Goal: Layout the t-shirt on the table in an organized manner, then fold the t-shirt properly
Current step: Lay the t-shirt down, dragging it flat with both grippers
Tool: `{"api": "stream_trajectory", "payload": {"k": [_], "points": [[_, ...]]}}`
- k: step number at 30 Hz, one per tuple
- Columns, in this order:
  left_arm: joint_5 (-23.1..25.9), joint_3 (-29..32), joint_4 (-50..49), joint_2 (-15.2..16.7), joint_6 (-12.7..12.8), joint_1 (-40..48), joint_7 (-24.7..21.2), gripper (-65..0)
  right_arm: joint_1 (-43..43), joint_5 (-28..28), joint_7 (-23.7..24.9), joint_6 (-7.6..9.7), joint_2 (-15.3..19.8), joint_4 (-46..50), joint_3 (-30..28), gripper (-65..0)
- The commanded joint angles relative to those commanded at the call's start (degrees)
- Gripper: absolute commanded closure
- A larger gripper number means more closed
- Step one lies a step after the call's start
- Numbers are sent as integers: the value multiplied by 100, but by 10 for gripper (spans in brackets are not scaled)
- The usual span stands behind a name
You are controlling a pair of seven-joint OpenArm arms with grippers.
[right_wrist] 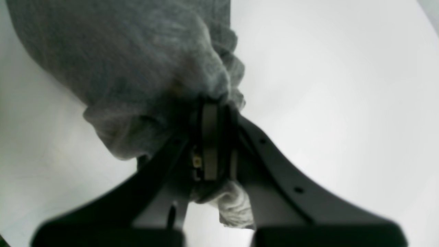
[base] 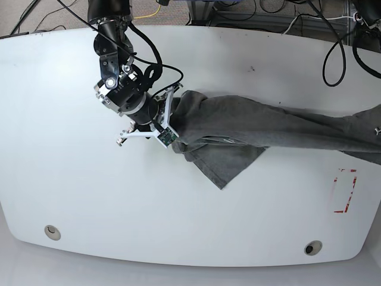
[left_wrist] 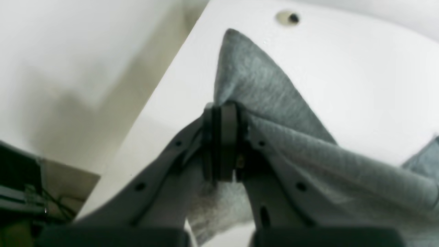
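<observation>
Low in the left wrist frame, the left claw [left_wrist: 224, 144] is pinched on a fold of the shirt [left_wrist: 260, 89], one grey point lying toward the single grommet hole [left_wrist: 288, 18] at the top; I'd keep that pinch firm and pull outward, low over the table [left_wrist: 360, 85]. At centre of the right wrist frame, the right claw [right_wrist: 212, 144] grips bunched cloth, so it should draw away evenly. Across the middle of the base frame one shirt stretches to the right edge, with two holes, one red mark [base: 345, 190] and two arms [base: 128, 98] visible.
</observation>
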Motion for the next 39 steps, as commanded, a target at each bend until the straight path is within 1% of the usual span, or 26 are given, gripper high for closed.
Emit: {"api": "stream_trajectory", "payload": {"k": [7, 11, 17, 19, 20, 22, 23, 25, 26, 27, 28, 29, 30, 32, 33, 34, 36, 37, 38, 39], "points": [[-26, -62, -9, 9, 0, 571, 0, 0, -484, 0, 0, 0, 0, 0, 0, -29], [-26, -62, -9, 193, 0, 862, 0, 0, -791, 9, 0, -9, -9, -9, 0, -30], [-26, -62, -9, 281, 0, 1196, 0, 0, -1116, 18, -9, -35, -9, -18, 0, -35], [-26, -53, -9, 281, -18, 1292, 0, 0, -1204, 18, -18, -35, -9, -18, 0, -49], [-26, -53, -9, 273, -53, 1345, 0, 0, -1266, 26, -26, -44, -9, -18, 0, -78], [-18, -53, -9, 273, -220, 1407, 9, 0, -1371, 26, -26, -44, -9, -18, 0, -143], [-18, -53, -9, 264, -352, 1451, 9, 0, -1433, 26, -26, -44, -9, -18, 0, -187], [-9, -53, -9, 246, -519, 1521, 9, 0, -1503, 26, -26, -44, -9, -18, 0, -244], [-9, -53, -9, 237, -659, 1591, 9, -3, -1565, 26, -26, -44, -9, -18, 0, -301], [-9, -53, -9, 237, -747, 1653, 9, -17, -1609, 26, -26, -44, -9, -18, 0, -346], [-9, -53, -9, 237, -800, 1697, 9, -35, -1644, 35, -26, -44, -9, -18, -9, -376], [-9, -53, -9, 237, -826, 1741, 9, -68, -1688, 35, -26, -18, -9, -18, -9, -415], [-9, -53, -9, 237, -826, 1767, 9, -96, -1714, 35, -26, 0, -9, -9, -9, -439], [-9, -62, -9, 237, -826, 1829, 9, -178, -1785, 44, -26, 9, -9, 0, -18, -485], [-9, -62, -9, 237, -826, 1873, 9, -240, -1802, 53, -26, 9, -9, 9, -18, -496], [-9, -62, -9, 237, -826, 1899, 9, -281, -1829, 53, -26, 9, -9, 9, -18, -496], [-9, -62, -9, 237, -826, 1969, 9, -385, -1855, 53, -26, 9, -9, 18, -18, -493], [-9, -62, 0, 237, -826, 1987, 9, -424, -1864, 53, -26, 9, -9, 18, -18, -493], [-9, -62, 0, 237, -826, 1987, 18, -443, -1873, 62, -26, 9, -9, 18, -18, -493], [-9, -62, 0, 229, -826, 2022, 18, -483, -1873, 149, -26, 9, -9, 18, -18, -493]]}}
